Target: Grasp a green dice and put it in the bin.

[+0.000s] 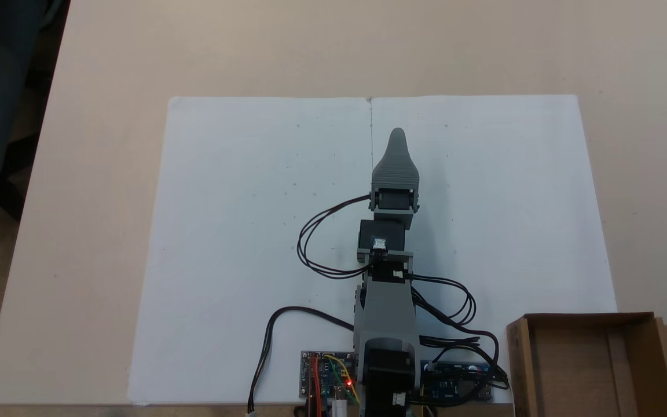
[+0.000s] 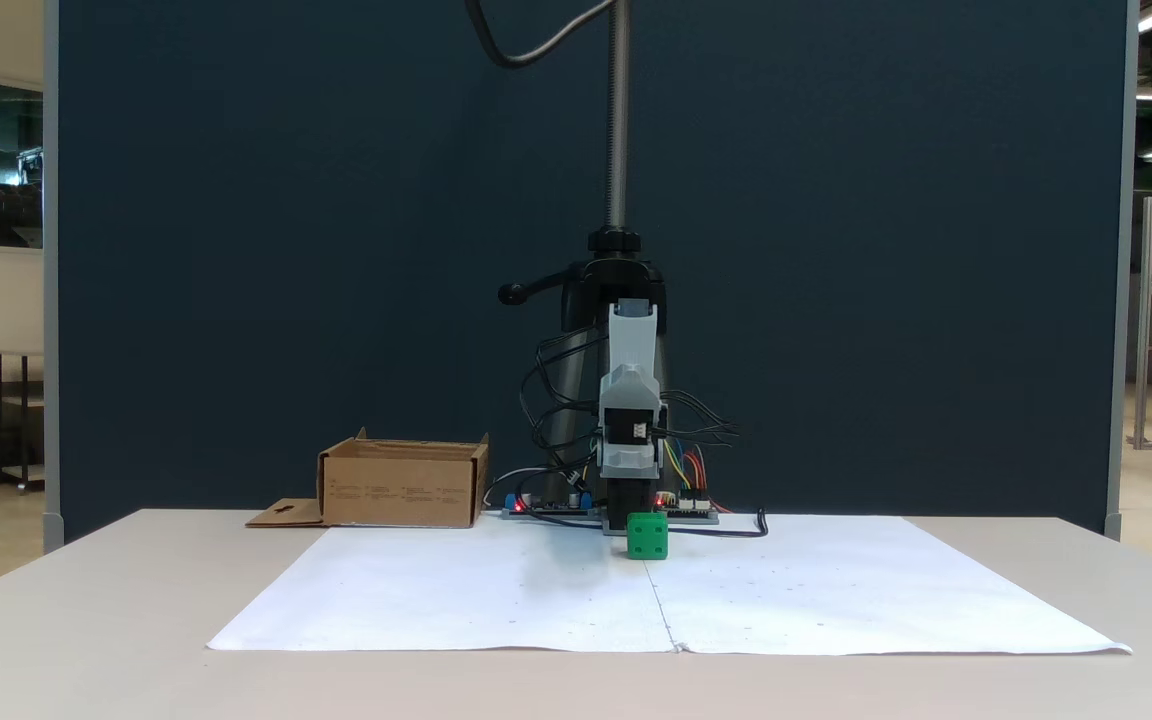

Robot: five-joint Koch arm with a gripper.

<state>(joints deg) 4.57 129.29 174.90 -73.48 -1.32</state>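
The green dice [image 2: 647,536] rests on the white paper sheet [image 2: 496,600], right in front of the arm [image 2: 631,420] in a fixed view that faces the arm. In a fixed view from above, the gripper [image 1: 397,136] stretches out over the middle of the sheet and hides the dice. Its grey upper jaw covers the other jaw, so the gap between them cannot be seen. The bin [image 1: 588,318] is a brown cardboard box at the lower right, beside the arm's base. From the front the bin [image 2: 401,490] stands left of the arm with its flap lying flat.
Circuit boards [image 1: 327,376] and looping black cables [image 1: 310,243] sit around the arm's base. A camera stand pole [image 2: 618,120] rises behind the arm before a dark blue panel. The paper sheet [image 1: 252,231] spreads wide on the beige table [image 1: 107,145].
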